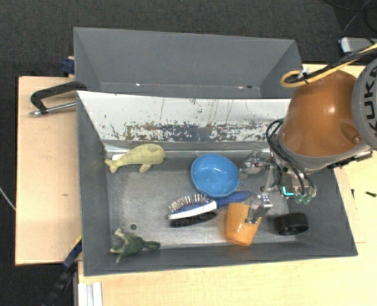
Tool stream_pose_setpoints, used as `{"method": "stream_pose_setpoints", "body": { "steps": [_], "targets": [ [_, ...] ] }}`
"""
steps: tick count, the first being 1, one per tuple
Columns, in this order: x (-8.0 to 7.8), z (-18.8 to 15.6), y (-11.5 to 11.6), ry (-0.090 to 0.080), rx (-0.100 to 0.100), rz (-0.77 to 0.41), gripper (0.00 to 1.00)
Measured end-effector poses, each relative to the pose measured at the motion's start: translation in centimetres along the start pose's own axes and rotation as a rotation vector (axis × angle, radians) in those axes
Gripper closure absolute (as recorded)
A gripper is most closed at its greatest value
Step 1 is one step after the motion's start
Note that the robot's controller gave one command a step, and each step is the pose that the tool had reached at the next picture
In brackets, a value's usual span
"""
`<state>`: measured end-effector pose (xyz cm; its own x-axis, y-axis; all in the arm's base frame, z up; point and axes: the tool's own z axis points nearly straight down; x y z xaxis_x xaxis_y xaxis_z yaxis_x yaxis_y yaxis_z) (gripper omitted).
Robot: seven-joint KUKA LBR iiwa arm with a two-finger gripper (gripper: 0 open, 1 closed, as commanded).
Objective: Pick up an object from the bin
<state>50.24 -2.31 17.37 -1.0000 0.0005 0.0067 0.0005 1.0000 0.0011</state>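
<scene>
Orange cup [238, 229] sat by the bin's [176, 116] front wall, right of centre. It looked tipped over, with its long axis running from the front wall back toward the right wall, rounded end forward. It was plain orange plastic, smooth, no handle.

Hand [257, 210] was right at the cup's back-right end, apparently touching or just over the rim, so the cup lay forward and slightly left of it. Couldn't tell if the hand was spread or pressed together, and nothing was visibly pinched.

Black wheel-like piece [290, 223] sat just right of the cup, and a blue-handled brush [192, 210] just left. Blue bowl [214, 174] was behind them, mid-bin. Pale whale toy [137, 157] and green figure [131, 246] were well apart on the left side.
</scene>
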Motion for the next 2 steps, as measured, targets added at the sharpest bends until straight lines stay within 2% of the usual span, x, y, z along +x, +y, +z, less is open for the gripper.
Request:
{"method": "stream_pose_setpoints", "body": {
  "steps": [1, 2],
  "targets": [
    [-0.35, 10.09, 1.54, -0.023, 0.001, -0.248, 0.0],
    [-0.58, 9.79, 1.67, -0.032, 0.0, -0.25, 1.0]
  ]
}}
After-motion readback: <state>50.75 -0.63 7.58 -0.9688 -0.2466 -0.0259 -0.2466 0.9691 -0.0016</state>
